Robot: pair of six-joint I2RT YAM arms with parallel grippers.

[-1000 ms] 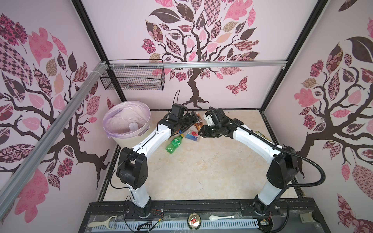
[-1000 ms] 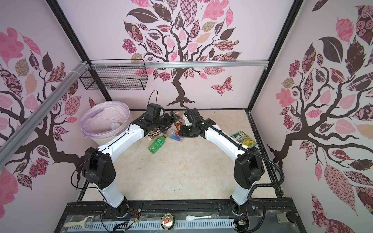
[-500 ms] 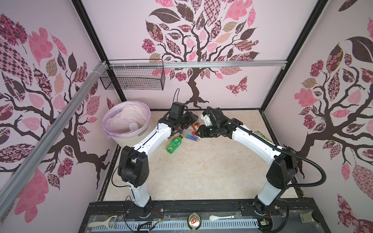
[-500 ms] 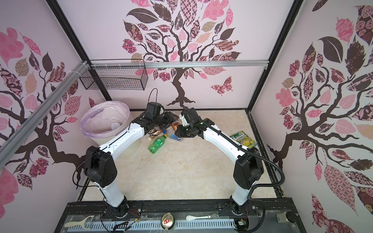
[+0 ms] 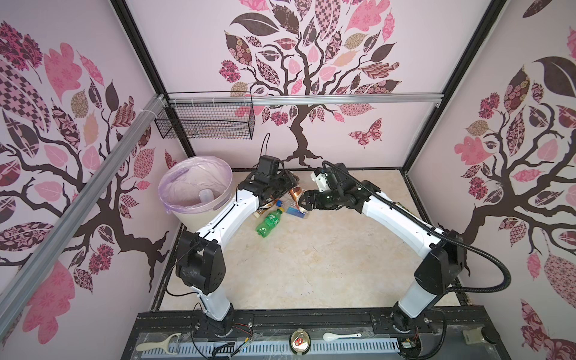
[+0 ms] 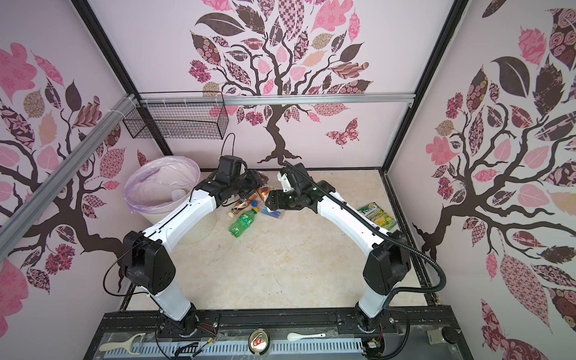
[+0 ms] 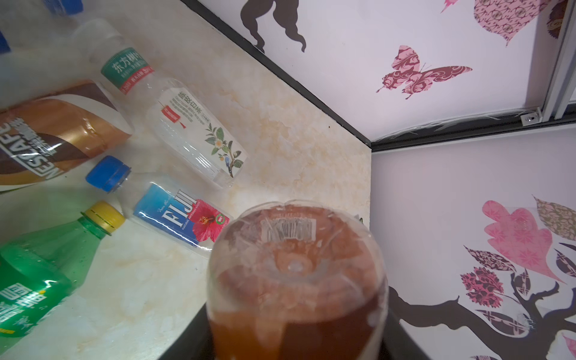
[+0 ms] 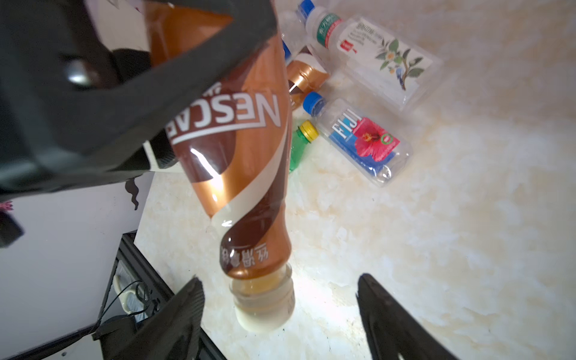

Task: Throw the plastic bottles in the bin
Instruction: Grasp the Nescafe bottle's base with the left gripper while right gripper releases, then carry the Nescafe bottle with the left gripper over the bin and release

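A brown Nescafe bottle (image 8: 237,149) hangs above the floor, cap end down. My left gripper (image 5: 285,187) is shut on its base end (image 7: 296,280). In the right wrist view my right gripper (image 8: 279,279) stands open, its fingers apart on either side of the white cap without touching it. Several plastic bottles lie below: a green one (image 5: 268,222), a clear Fuji bottle (image 7: 184,218), a clear tea bottle (image 7: 193,131) and a second brown one (image 7: 56,134). The bin (image 5: 193,218) stands at the left with a white bottle (image 5: 205,195) inside.
A green-yellow snack packet (image 6: 377,216) lies by the right wall. A black wire basket (image 5: 205,121) hangs on the back left wall. A can (image 5: 300,341), a spoon (image 5: 341,336) and a peeler (image 5: 156,344) lie on the front rail.
The left gripper has closed on the brown bottle's base. The right gripper, shut on the bottle's cap end before, has opened and let go.
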